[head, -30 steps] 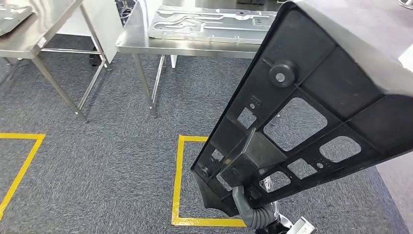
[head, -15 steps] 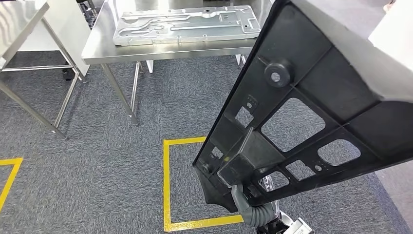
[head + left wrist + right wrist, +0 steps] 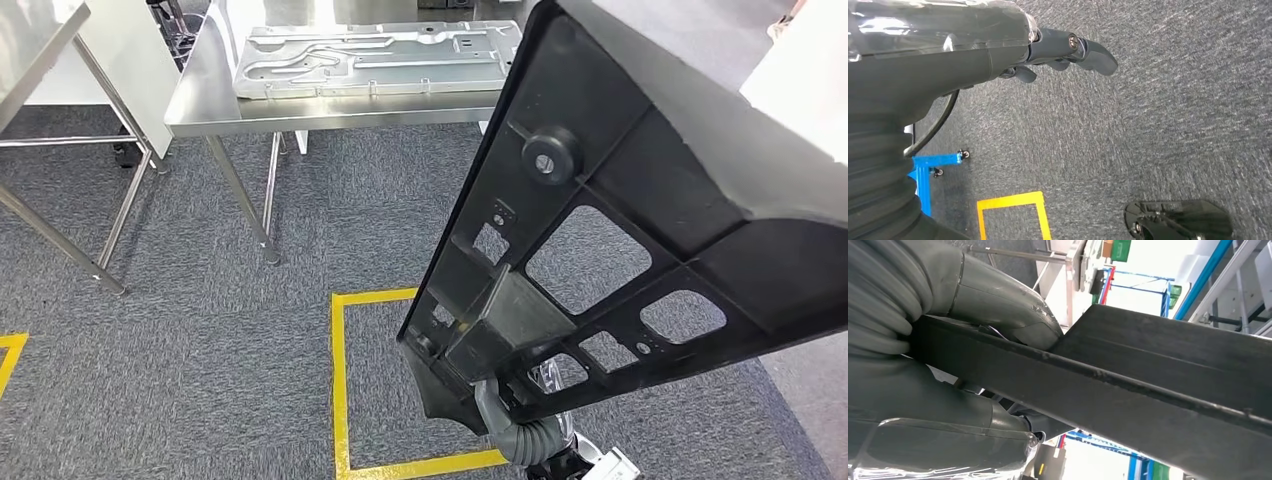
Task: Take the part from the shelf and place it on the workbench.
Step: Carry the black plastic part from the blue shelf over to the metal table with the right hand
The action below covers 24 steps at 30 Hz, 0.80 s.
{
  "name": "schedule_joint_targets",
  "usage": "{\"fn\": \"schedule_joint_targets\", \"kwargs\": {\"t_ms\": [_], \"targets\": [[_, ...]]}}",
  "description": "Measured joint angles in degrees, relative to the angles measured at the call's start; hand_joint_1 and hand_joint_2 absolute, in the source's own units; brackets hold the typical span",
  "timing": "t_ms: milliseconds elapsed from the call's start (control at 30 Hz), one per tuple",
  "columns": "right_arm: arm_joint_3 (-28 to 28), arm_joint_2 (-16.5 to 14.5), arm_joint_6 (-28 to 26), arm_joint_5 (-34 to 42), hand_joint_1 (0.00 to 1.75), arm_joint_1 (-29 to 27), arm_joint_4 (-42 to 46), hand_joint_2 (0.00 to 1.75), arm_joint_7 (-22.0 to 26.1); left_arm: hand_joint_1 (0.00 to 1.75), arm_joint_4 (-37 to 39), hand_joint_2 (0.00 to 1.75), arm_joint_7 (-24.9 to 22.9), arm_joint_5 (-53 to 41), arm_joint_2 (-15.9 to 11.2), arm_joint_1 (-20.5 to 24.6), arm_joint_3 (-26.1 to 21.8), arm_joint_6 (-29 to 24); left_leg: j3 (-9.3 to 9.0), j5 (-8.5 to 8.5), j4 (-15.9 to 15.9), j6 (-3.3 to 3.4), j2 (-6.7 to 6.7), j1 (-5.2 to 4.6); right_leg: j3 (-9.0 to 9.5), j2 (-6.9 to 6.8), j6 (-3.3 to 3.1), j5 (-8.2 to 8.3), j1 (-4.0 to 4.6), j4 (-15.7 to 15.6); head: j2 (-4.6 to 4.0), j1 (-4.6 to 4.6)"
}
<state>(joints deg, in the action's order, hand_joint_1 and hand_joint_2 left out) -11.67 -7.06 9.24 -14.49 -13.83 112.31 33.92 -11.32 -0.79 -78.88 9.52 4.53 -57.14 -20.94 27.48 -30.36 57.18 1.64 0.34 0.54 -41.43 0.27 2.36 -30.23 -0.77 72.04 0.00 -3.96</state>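
A large black plastic part (image 3: 640,180) with ribs and cut-out windows is tilted up in front of me on the right of the head view. My right hand (image 3: 497,400) grips its lower end from beneath, just above the grey ribbed wrist cover. In the right wrist view the thick thumb of my right hand (image 3: 993,300) presses on the part's edge (image 3: 1158,390). My left hand (image 3: 1058,50) hangs over the carpet with its fingers loosely apart, holding nothing. The steel workbench (image 3: 200,95) stands ahead at the upper left.
A pressed metal plate (image 3: 370,55) lies on the workbench. A second steel table (image 3: 40,40) stands at the far left. A yellow tape square (image 3: 340,380) marks the grey carpet by my feet. A blue wheeled frame (image 3: 928,170) stands on the carpet.
The whole picture has shifted: the camera has turned, so the workbench and tape square now sit further left. The black part stays gripped in my right hand.
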Motion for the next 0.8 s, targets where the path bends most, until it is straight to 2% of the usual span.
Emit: {"fn": "schedule_joint_targets", "kwargs": {"t_ms": [33, 67, 100, 133, 200, 267, 300, 333, 400, 433, 467, 500, 533, 600, 633, 667, 767, 800], "targets": [[0.0, 0.0, 0.0, 0.0, 1.75, 0.0, 0.0, 1.75, 0.0, 0.00, 0.0, 1.75, 0.1, 0.0, 0.0, 0.0, 0.0, 0.0, -0.64, -0.52, 0.0, -0.15, 0.00, 0.03, 1.36, -0.18, -0.11, 2.76, -0.03, -4.0, 0.00, 0.00], [0.0, 0.0, 0.0, 0.0, 1.75, 0.0, 0.0, 1.75, 0.0, 0.00, 0.0, 1.75, 0.1, 0.0, 0.0, 0.0, 0.0, 0.0, -1.32, -1.03, 0.0, -0.37, 0.01, 0.01, 2.64, -0.43, -0.32, 4.68, 0.07, -7.8, 0.00, -0.01], [0.0, 0.0, 0.0, 0.0, 1.75, 0.1, 0.0, 1.75, 0.0, 0.00, 0.0, 1.75, 0.2, 0.0, 0.0, 0.0, 0.0, 0.0, -1.65, -1.48, -0.1, -0.68, 0.05, -0.01, 3.56, -0.68, -0.69, 5.61, 0.28, -10.5, 0.00, 0.01], [0.0, 0.0, 0.0, 0.0, 1.75, 0.1, -0.1, 1.75, 0.0, 0.00, 0.0, 1.75, 0.3, 0.0, 0.0, 0.1, 0.0, 0.0, -1.90, -1.88, -0.3, -1.06, 0.14, -0.05, 4.03, -0.86, -1.10, 6.02, 0.50, -12.1, 0.00, 0.02], [0.0, 0.0, 0.0, 0.0, 1.75, 0.1, -0.1, 1.75, 0.0, 0.00, 0.0, 1.75, 0.5, 0.1, -0.1, 0.2, 0.0, 0.0, -2.42, -1.79, -0.2, -1.88, 0.32, -0.15, 4.58, -0.77, -2.04, 5.29, 0.68, -12.8, 0.00, 0.04], [0.1, -0.1, 0.0, 0.0, 1.75, 0.1, -0.1, 1.75, 0.0, 0.00, 0.0, 1.75, 0.6, 0.2, -0.1, 0.2, 0.0, 0.0, -2.59, -1.63, 1.7, -2.41, 0.32, -0.07, 6.02, -0.50, -2.82, 5.08, 0.46, -13.5, 0.00, 0.03], [0.1, -0.2, 0.0, -0.1, 1.75, 0.2, -0.1, 1.75, 0.0, 0.00, 0.0, 1.75, 0.7, 0.3, -0.1, 0.3, 0.0, 0.0, -1.60, -1.93, 3.8, -2.54, 0.26, -0.01, 6.80, -0.46, -3.15, 4.78, 0.41, -13.8, 0.00, 0.04], [0.1, -0.3, 0.0, -0.1, 1.75, 0.2, -0.1, 1.75, 0.0, 0.00, 0.0, 1.75, 0.7, 0.4, -0.1, 0.3, 0.0, 0.0, 0.33, -2.62, 7.0, -2.67, 0.19, 0.07, 7.40, -0.43, -3.41, 4.47, 0.39, -14.0, 0.00, 0.03], [0.1, -0.5, 0.1, -0.1, 1.75, 0.3, -0.1, 1.75, 0.0, 0.00, 0.0, 1.75, 0.8, 0.6, -0.1, 0.4, 0.0, -0.1, 5.60, -5.70, 14.1, -2.96, 0.14, 0.09, 8.44, -0.30, -3.72, 3.56, 0.51, -14.1, 0.00, 0.03], [0.1, -0.6, 0.2, -0.1, 1.75, 0.2, -0.1, 1.75, 0.0, 0.00, 0.0, 1.75, 0.8, 0.7, -0.1, 0.3, 0.0, -0.1, 7.78, -7.47, 16.2, -3.06, 0.14, 0.09, 9.05, -0.13, -3.79, 3.03, 0.57, -14.1, 0.00, 0.02], [0.1, -0.7, 0.2, -0.1, 1.75, 0.2, -0.1, 1.75, 0.0, 0.00, 0.0, 1.75, 0.8, 0.8, -0.1, 0.2, 0.0, -0.1, 9.19, -8.51, 16.6, -3.02, 0.13, 0.08, 9.80, 0.08, -3.80, 2.44, 0.64, -14.1, 0.00, 0.02], [0.1, -0.7, 0.2, -0.2, 1.75, 0.2, -0.1, 1.75, 0.0, 0.00, 0.0, 1.75, 0.8, 0.8, -0.1, 0.0, 0.0, -0.1, 9.71, -8.00, 15.0, -2.84, 0.12, 0.07, 10.68, 0.29, -3.78, 1.81, 0.70, -14.1, 0.00, 0.02], [0.1, -0.8, 0.3, -0.2, 1.75, 0.2, -0.1, 1.75, 0.0, 0.00, 0.0, 1.75, 0.8, 0.8, -0.1, -0.2, 0.0, -0.1, 9.60, -5.81, 12.1, -2.51, 0.10, 0.01, 11.54, 0.44, -3.72, 1.16, 0.78, -14.1, 0.00, 0.03], [0.1, -0.9, 0.4, -0.3, 1.75, 0.2, -0.1, 1.75, 0.0, 0.00, 0.0, 1.75, 0.8, 0.8, -0.2, -0.4, 0.0, -0.1, 9.10, 1.01, 5.6, -1.78, -0.03, -0.28, 12.87, 0.66, -3.46, -0.08, 0.95, -14.0, 0.00, 0.04], [0.1, -1.0, 0.4, -0.4, 1.75, 0.2, -0.1, 1.75, 0.0, 0.00, 0.0, 1.75, 0.8, 0.8, -0.2, -0.4, 0.0, -0.1, 8.83, 3.33, 3.7, -1.54, -0.12, -0.49, 13.21, 0.77, -3.20, -0.65, 0.98, -13.9, 0.00, 0.04], [0.1, -1.0, 0.5, -0.4, 1.75, 0.2, -0.1, 1.75, 0.0, 0.00, 0.0, 1.75, 0.7, 0.8, -0.2, -0.5, -0.1, -0.1, 8.68, 4.54, 2.7, -1.30, -0.22, -0.63, 13.55, 0.89, -2.85, -0.95, 0.98, -13.7, 0.00, 0.04], [0.1, -1.1, 0.6, -0.5, 1.75, 0.0, -0.1, 1.75, -0.1, 0.00, 0.0, 1.75, 0.6, 0.8, -0.2, -0.3, -0.1, 0.0, 6.83, 4.55, 1.6, -0.33, -0.36, -0.53, 13.89, 0.80, -1.70, -0.94, 0.84, -11.8, 0.00, 0.04], [0.1, -1.2, 0.7, -0.5, 1.75, 0.0, 0.0, 1.75, 0.0, 0.00, 0.0, 1.75, 0.6, 0.8, -0.2, -0.2, -0.1, 0.0, 6.05, 4.47, 1.3, -0.02, -0.37, -0.43, 12.99, 0.62, -1.36, -1.09, 0.76, -10.0, 0.00, 0.04]]}}
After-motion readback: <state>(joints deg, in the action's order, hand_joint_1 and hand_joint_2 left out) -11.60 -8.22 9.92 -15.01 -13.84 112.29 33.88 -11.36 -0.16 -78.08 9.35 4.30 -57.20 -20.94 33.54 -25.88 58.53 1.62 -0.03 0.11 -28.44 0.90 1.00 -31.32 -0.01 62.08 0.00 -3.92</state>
